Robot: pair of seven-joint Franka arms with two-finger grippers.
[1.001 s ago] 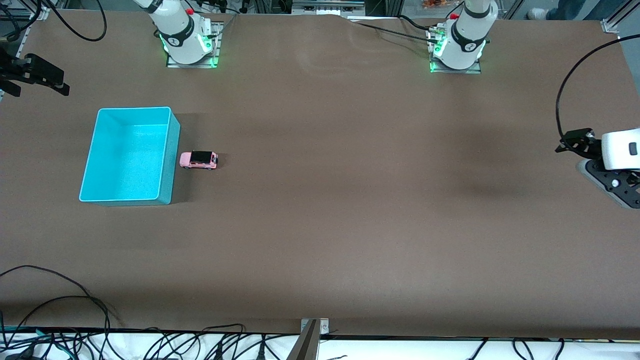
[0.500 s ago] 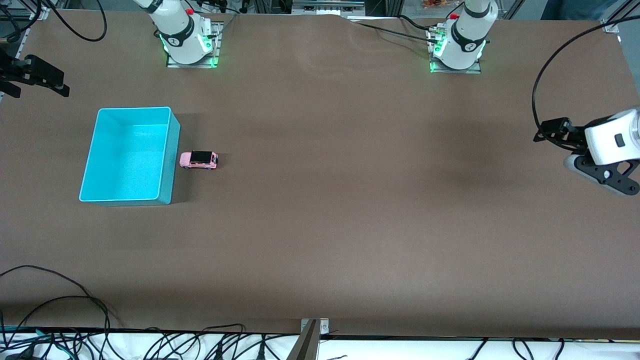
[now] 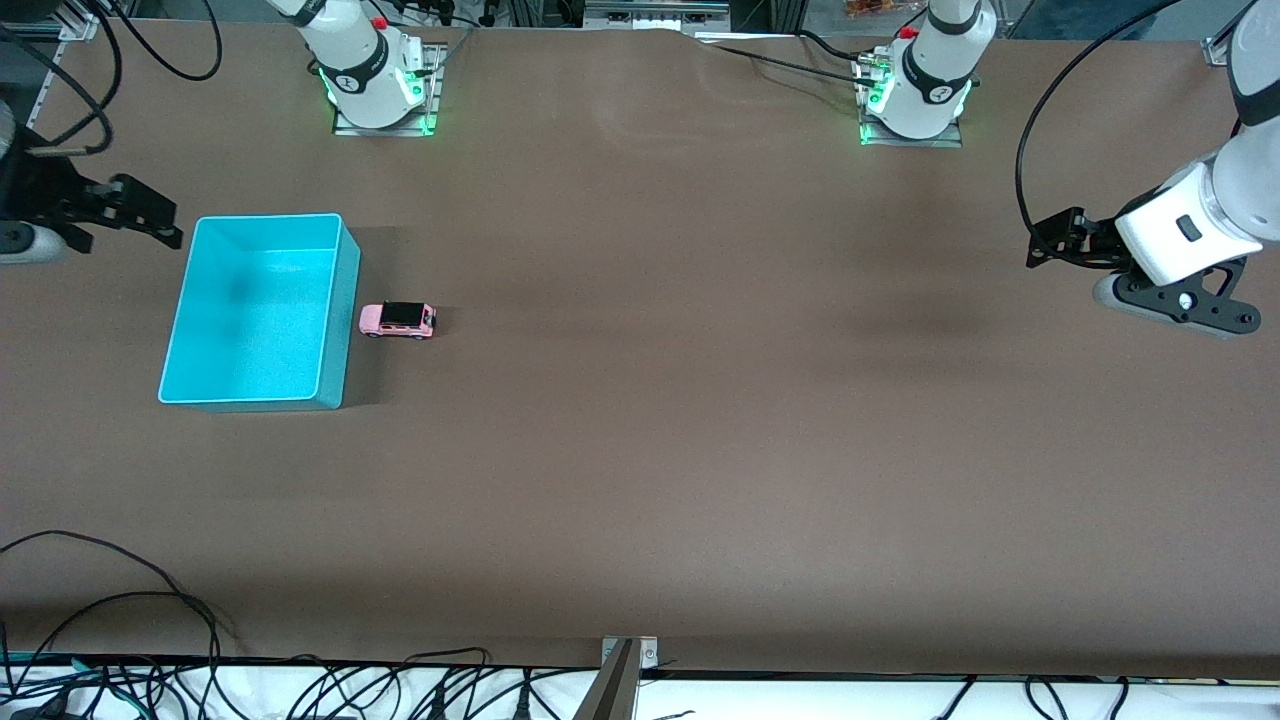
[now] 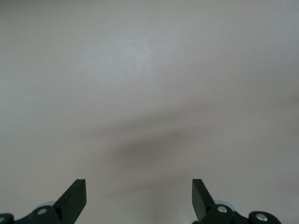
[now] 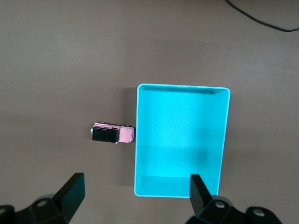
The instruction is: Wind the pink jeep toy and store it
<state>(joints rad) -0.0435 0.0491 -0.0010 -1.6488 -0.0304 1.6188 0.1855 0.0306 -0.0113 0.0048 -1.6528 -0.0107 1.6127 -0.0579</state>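
The pink jeep toy (image 3: 397, 320) stands on the brown table, right beside the wall of the empty turquoise bin (image 3: 345, 300) that faces the left arm's end. The right wrist view shows both from high above: the jeep (image 5: 113, 133) with its black roof, touching or nearly touching the bin (image 5: 182, 86). My right gripper (image 3: 140, 220) is open and empty, up in the air by the bin's corner at the right arm's end; its jaws (image 5: 135, 189) stand wide apart. My left gripper (image 3: 1060, 242) is open and empty over bare table at the left arm's end (image 4: 138, 192).
Both arm bases (image 3: 375, 80) (image 3: 915, 90) stand along the table's edge farthest from the front camera. Black cables (image 3: 120, 600) lie at the nearest edge. A cable (image 5: 261, 18) shows in the right wrist view.
The left arm has swung in from the table's end toward the middle. The right gripper has moved toward the bin. The jeep and the bin have not moved.
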